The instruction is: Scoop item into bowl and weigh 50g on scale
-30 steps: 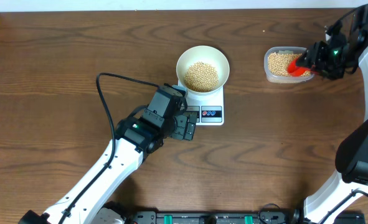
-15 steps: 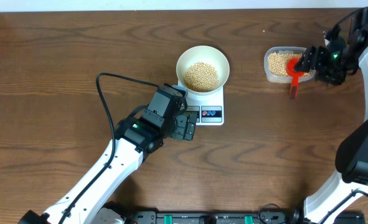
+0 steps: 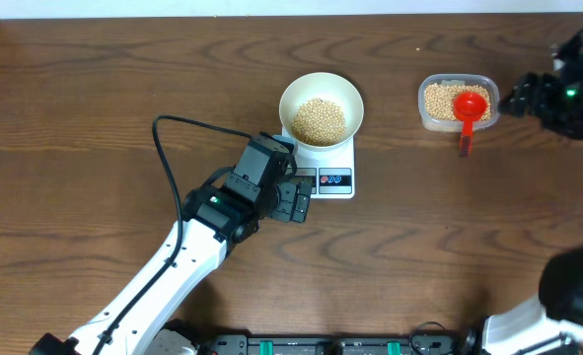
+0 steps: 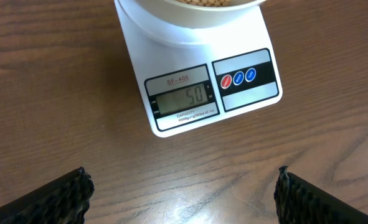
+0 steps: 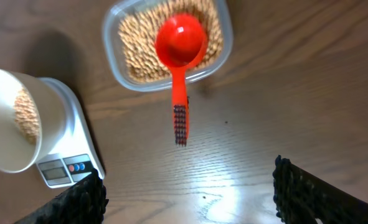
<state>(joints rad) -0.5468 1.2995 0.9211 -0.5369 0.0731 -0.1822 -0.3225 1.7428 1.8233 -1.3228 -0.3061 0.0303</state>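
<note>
The white bowl [image 3: 321, 106] holds a pile of tan beans [image 3: 320, 118] and stands on the white scale [image 3: 331, 174]. The scale's display [image 4: 184, 98] reads 50 in the left wrist view. My left gripper [image 3: 298, 200] is open and empty, just in front of the scale [image 4: 182, 190]. My right gripper [image 3: 524, 98] is open and empty, to the right of the clear tub [image 3: 456, 102], and high above the table in its wrist view [image 5: 187, 190]. The red scoop [image 3: 471, 106] rests on the tub's beans, its handle over the near rim [image 5: 181, 46].
The clear plastic tub [image 5: 118, 50] holds more beans at the back right. The left arm's black cable [image 3: 168, 158] loops over the table left of the scale. The table's far edge runs along the top of the overhead view.
My right gripper has let go of the red scoop, left it lying on the tub, and pulled away to the right. The left arm has not moved.
</note>
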